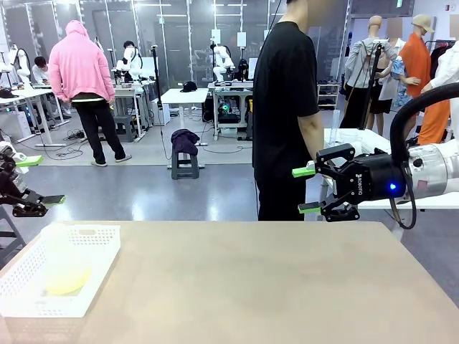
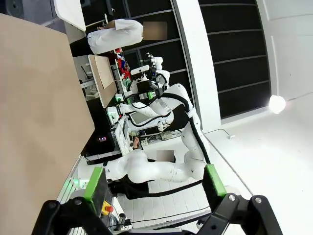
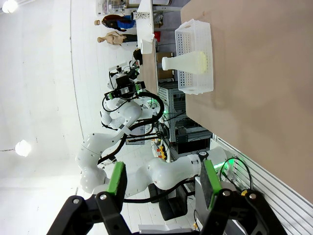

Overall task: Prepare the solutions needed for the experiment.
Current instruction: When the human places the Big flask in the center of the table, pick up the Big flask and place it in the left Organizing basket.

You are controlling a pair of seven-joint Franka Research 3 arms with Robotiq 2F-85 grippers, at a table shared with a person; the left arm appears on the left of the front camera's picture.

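White perforated basket point(image 1: 100, 247) on tan table point(image 1: 272, 287). Inside the basket: frosted flask point(image 1: 63, 261), pale yellow solutions point(image 1: 68, 279). Beside it: black grippers, green pads.

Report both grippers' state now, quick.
Left gripper: jaws open, holding nothing.
Right gripper: jaws open, holding nothing.
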